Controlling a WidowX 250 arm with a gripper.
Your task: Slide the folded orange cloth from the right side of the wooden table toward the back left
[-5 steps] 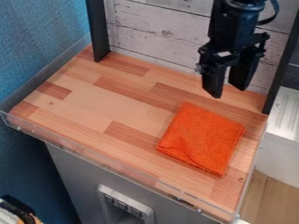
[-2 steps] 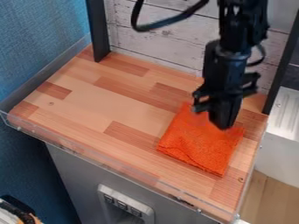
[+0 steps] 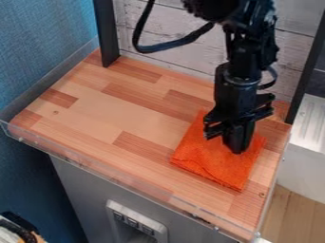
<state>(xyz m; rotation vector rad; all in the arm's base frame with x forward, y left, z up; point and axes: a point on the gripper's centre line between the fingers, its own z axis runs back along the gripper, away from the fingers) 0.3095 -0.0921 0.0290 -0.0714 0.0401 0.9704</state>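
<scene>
claw [image 3: 237,151]: pointing down over the cloth's right part, contact unclear | claw state: cannot tell if apart, together or clamped | orange cloth [image 3: 206,153]: flat on the desk [image 3: 105,107], right side, near the black post [image 3: 306,71]

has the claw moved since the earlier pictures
Yes: judged against the plank wall, the claw has moved down the view, now over the orange cloth.

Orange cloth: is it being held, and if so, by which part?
That cannot be told: the gripper is down over the orange cloth near its middle, but any pinch is hidden.
</scene>
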